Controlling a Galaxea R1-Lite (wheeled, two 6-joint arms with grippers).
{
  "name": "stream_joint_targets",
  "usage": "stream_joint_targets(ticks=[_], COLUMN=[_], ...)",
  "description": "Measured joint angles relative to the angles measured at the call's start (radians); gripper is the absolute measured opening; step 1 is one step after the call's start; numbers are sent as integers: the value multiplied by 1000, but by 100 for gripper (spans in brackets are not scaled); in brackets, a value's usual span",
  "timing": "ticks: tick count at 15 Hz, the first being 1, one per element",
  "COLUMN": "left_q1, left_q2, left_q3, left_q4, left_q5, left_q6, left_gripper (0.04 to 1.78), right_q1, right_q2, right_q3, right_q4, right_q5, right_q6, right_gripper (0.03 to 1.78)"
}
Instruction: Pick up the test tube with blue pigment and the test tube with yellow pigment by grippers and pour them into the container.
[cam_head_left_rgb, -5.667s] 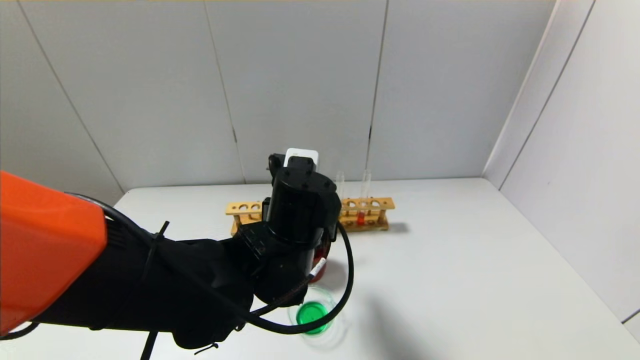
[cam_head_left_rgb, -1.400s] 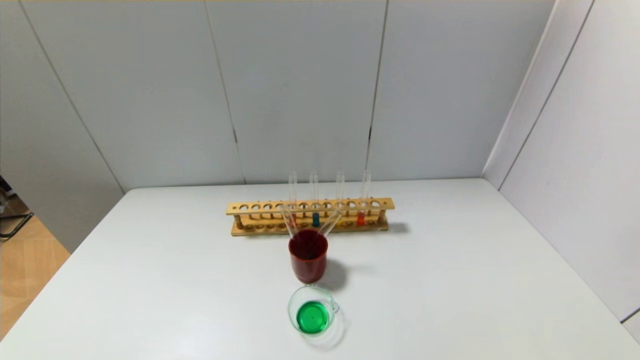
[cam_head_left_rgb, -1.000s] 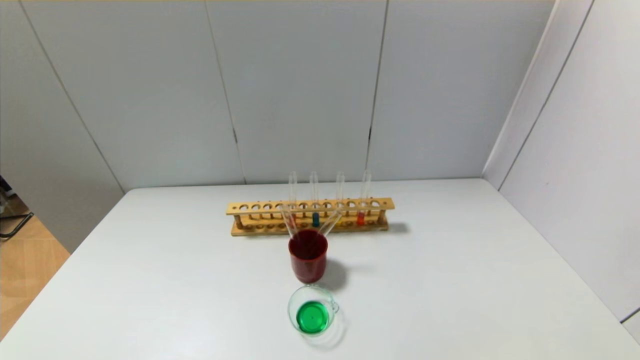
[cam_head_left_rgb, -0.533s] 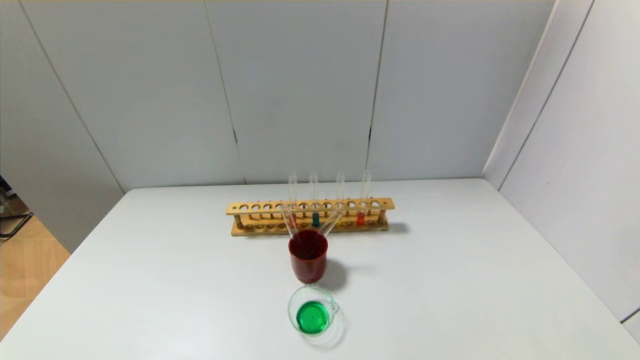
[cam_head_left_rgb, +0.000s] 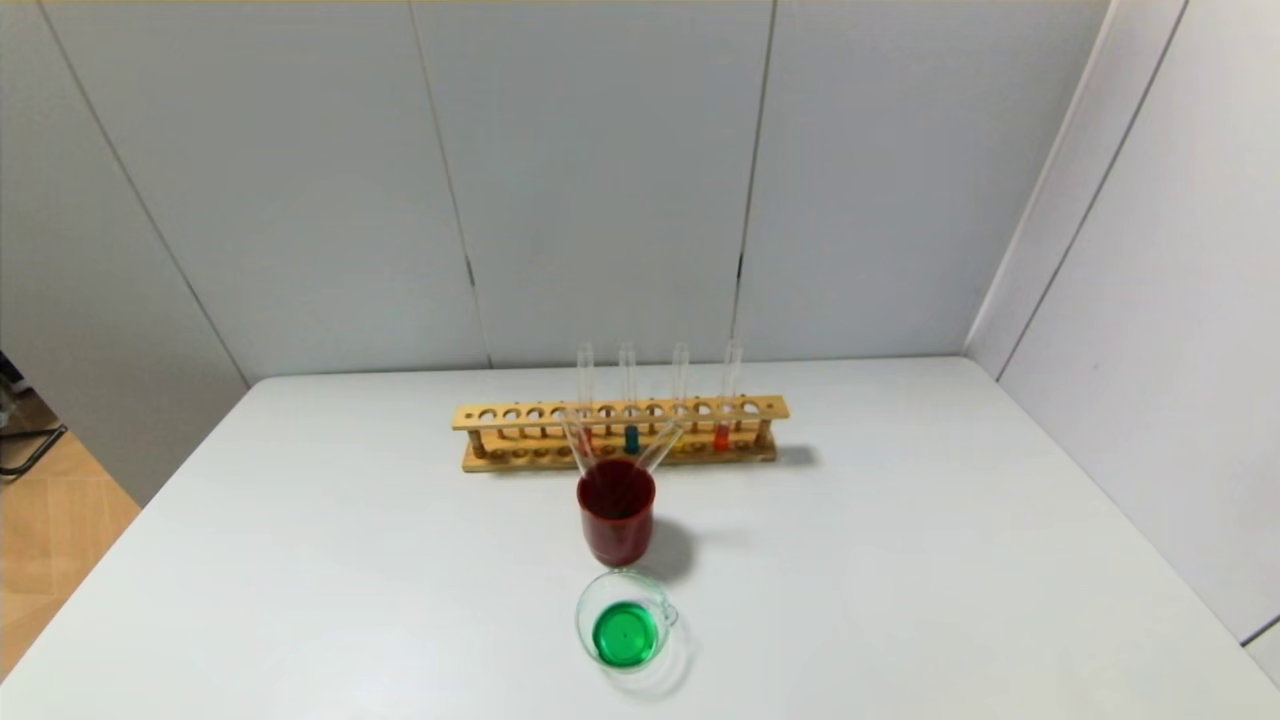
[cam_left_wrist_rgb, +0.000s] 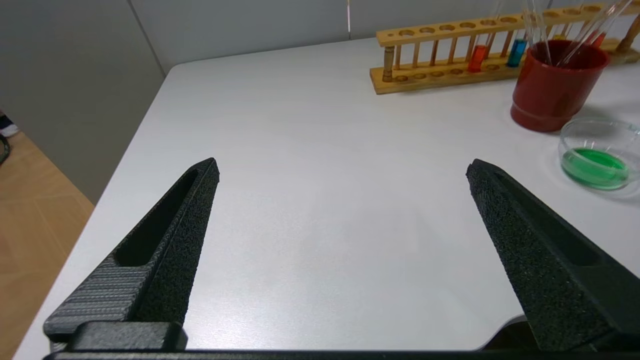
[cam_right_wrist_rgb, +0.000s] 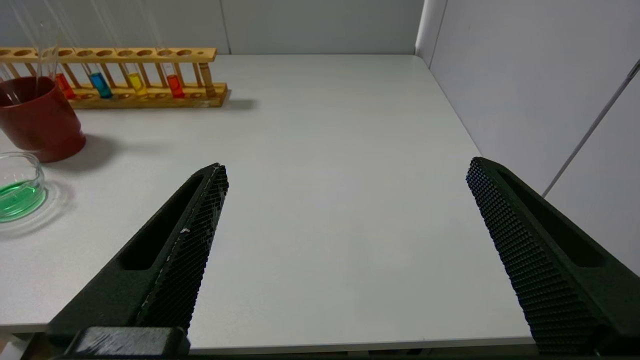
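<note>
On the white bench (cam_head_left_rgb: 900, 560), the container (cam_head_left_rgb: 626, 622) holds green liquid, just in front of a dark-red cup (cam_head_left_rgb: 617, 510) with two empty tubes leaning in it. Behind stands the wooden rack (cam_head_left_rgb: 620, 432), where the test tube with blue pigment (cam_head_left_rgb: 630, 415) and the test tube with yellow pigment (cam_right_wrist_rgb: 135, 80) sit upright between red-orange ones. The left tool (cam_left_wrist_rgb: 342, 172) and right tool (cam_right_wrist_rgb: 345, 172) hang wide apart, empty, above the bench's near edge.

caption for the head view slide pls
Green liquid in the glass cup, two empty tubes in the red cup, rack behind.
</note>
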Motion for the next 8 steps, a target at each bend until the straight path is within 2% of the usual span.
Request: stream_joint_targets(ticks=[4,8], left_q1=[-1,-1], left_q2=[0,0], left_q3=[0,0], left_q4=[0,0], left_q5=[34,35], left_q6=[-61,-63], left_gripper=[175,175], right_q1=[0,0], right_q2=[0,0], right_q3=[0,0], right_q4=[0,0], right_q5=[0,0], right_q6=[0,0], right_gripper=[174,174])
